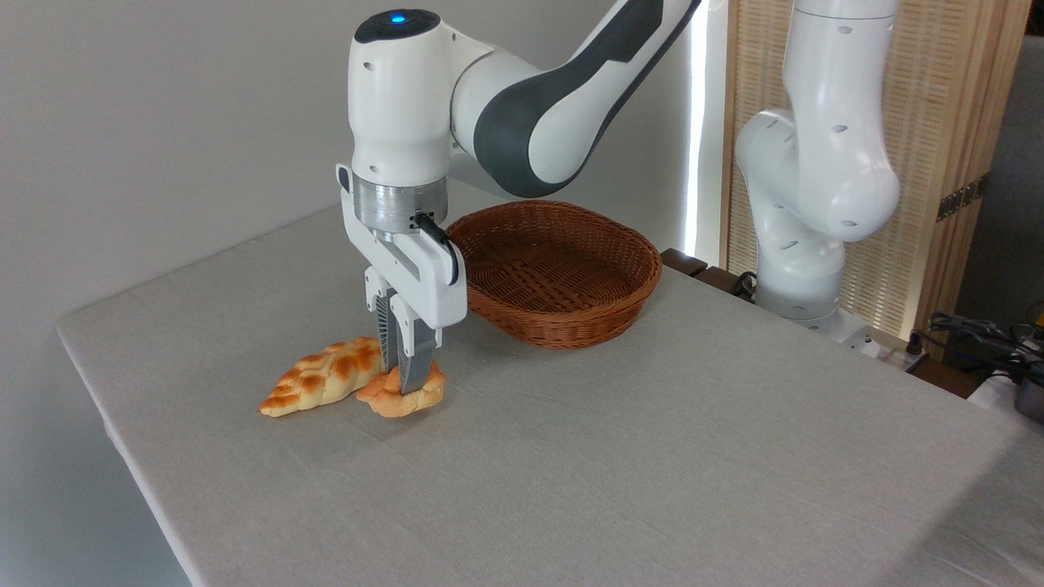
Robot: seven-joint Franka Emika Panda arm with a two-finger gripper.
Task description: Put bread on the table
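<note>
The bread [404,394], a lumpy orange-golden bun, is held just above the grey cloth of the table [652,456], with the gripper [401,377] pointing straight down, its two fingers closed narrowly on the bun's top. Touching the bun on its left lies a long braided loaf [322,377]. Behind the bun and to its right stands a brown wicker basket [555,273], well apart.

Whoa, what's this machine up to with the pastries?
The robot arm's gripper is down at the grey table, its two fingers closed around a small orange bun. The bun hangs just above the cloth, right beside a longer braided loaf. Behind them the wicker basket looks empty. It appears to be setting the bun down and has not let go.
</note>
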